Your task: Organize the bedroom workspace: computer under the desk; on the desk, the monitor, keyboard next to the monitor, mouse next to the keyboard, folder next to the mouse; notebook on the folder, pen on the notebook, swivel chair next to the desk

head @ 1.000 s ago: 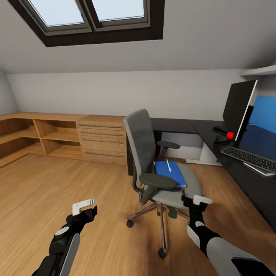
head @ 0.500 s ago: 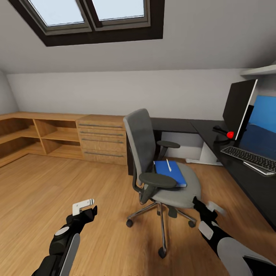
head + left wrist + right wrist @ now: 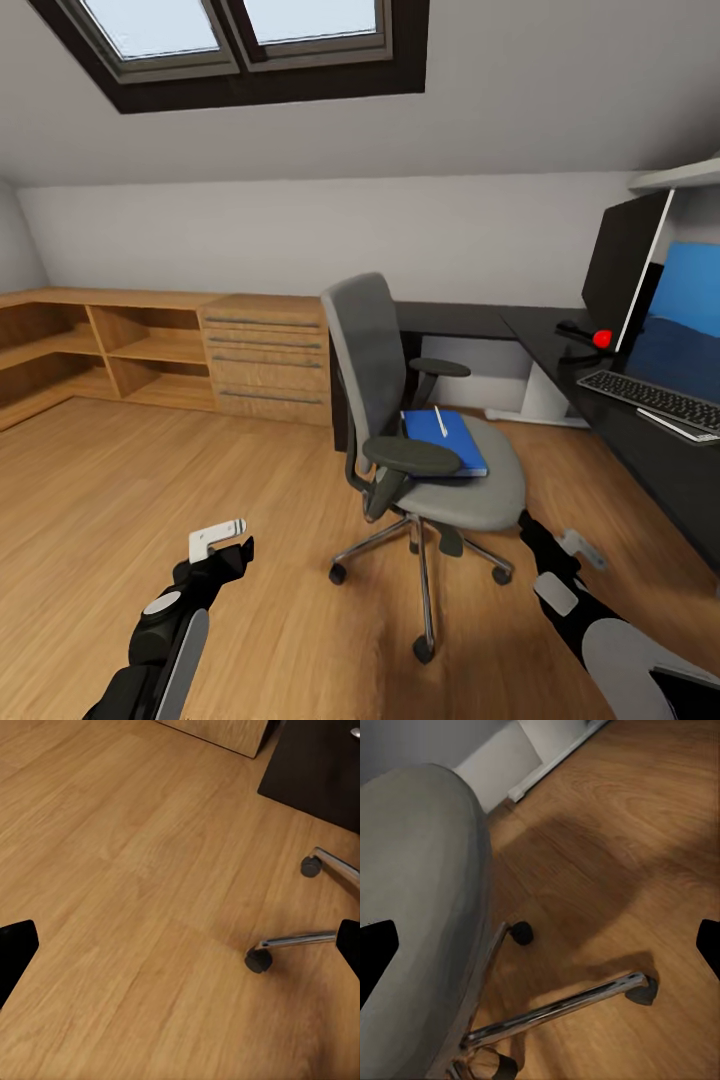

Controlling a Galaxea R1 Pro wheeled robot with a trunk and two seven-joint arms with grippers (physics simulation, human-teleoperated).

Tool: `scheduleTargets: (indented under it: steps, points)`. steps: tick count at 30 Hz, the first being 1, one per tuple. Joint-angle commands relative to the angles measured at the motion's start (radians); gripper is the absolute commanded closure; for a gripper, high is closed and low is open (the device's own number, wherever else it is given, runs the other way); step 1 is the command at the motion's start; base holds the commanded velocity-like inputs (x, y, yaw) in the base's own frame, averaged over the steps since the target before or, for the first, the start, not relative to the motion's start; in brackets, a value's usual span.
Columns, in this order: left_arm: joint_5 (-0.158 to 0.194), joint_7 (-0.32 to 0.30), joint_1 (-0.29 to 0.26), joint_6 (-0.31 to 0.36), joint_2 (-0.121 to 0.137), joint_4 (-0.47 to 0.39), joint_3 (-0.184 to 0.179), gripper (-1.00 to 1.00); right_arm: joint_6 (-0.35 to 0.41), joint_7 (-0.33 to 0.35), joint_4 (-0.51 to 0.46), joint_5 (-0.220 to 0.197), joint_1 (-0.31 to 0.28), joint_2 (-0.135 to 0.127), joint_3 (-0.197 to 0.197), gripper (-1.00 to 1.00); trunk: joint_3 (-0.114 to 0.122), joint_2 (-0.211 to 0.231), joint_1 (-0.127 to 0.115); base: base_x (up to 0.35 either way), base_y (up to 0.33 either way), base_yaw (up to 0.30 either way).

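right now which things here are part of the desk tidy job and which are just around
Job:
swivel chair
folder on its seat
pen on the folder
desk
monitor
keyboard

Just around:
wood cabinets
skylight
wall shelf
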Motion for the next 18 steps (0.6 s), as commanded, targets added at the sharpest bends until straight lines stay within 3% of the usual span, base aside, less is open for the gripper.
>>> scheduleTargets:
  steps: [1,9,10,11,18]
  points:
    - [0.011,0.007,-0.001,0.004,-0.001,-0.001,0.0,-1.0,-0.008,0.005,0.001,-0.011,-0.001,0.0,0.0,-1.0,-0.004,-0.008,0.004,0.0,0.0,0.0]
    - [0.009,0.006,-0.001,0.004,-0.001,0.001,0.0,-1.0,-0.033,-0.018,0.0,-0.013,-0.001,0.001,-0.003,-1.0,-0.029,-0.064,0.034,0.0,0.0,0.0]
    - [0.009,0.007,-0.001,0.004,-0.001,0.001,0.0,-1.0,-0.045,-0.022,0.0,-0.014,-0.001,0.001,-0.002,-1.0,-0.032,-0.071,0.038,0.0,0.0,0.0]
    - [0.009,0.006,-0.001,0.004,0.0,0.001,0.0,-1.0,-0.132,-0.028,0.0,-0.013,-0.001,0.004,-0.001,-1.0,-0.034,-0.078,0.042,0.0,0.0,-0.063]
    - [0.009,0.005,-0.001,0.004,0.001,0.001,0.0,-1.0,-0.165,-0.029,0.001,-0.013,-0.001,0.006,0.0,-1.0,-0.04,-0.113,0.061,0.0,0.0,-0.084]
